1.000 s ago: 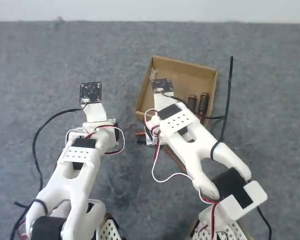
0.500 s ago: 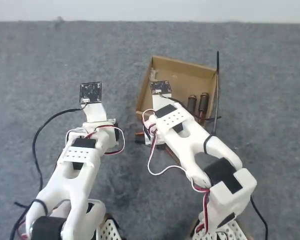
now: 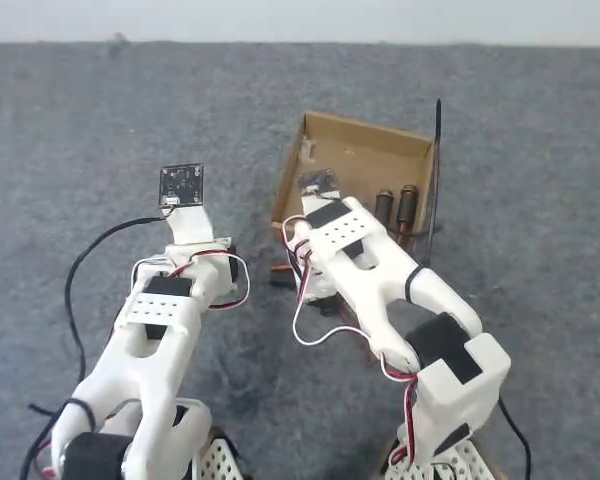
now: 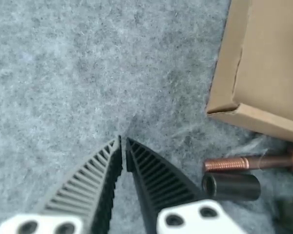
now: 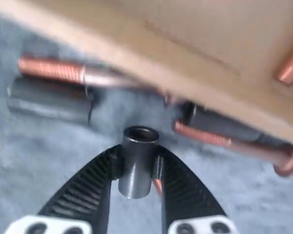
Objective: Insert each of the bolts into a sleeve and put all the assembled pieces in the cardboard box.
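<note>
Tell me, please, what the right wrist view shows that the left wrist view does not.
In the right wrist view, not the left: the right claw shut on an upright dark sleeve, plus a second bolt lying along the cardboard box. In the left wrist view, not the right: the left claw, shut and empty, over grey carpet. Shared by both: the cardboard box, and what looks like the same loose bolt and loose sleeve lying side by side on the carpet beside it.
</note>
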`<act>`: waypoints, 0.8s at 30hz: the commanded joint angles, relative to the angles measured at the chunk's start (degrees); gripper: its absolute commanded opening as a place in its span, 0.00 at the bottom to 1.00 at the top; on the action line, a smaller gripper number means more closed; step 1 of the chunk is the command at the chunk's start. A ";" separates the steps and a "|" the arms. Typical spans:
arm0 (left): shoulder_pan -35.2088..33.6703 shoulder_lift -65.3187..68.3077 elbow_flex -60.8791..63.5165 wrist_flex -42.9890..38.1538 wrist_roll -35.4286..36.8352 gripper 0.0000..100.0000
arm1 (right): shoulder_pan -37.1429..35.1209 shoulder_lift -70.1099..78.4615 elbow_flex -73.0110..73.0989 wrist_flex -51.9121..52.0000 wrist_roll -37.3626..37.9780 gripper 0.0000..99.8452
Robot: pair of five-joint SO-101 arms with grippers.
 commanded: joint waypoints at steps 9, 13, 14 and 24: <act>-0.53 0.35 -2.86 -1.41 -0.26 0.01 | 9.10 -12.44 0.97 11.21 23.21 0.01; -0.53 0.35 -2.86 -1.41 -0.26 0.01 | 12.53 -20.09 9.67 6.55 24.18 0.01; -0.53 0.35 -2.86 -1.41 -0.26 0.01 | 13.14 -21.93 11.69 5.93 24.18 0.01; -0.26 0.18 -2.59 -1.05 -0.62 0.01 | 24.75 -34.42 24.79 5.41 26.55 0.01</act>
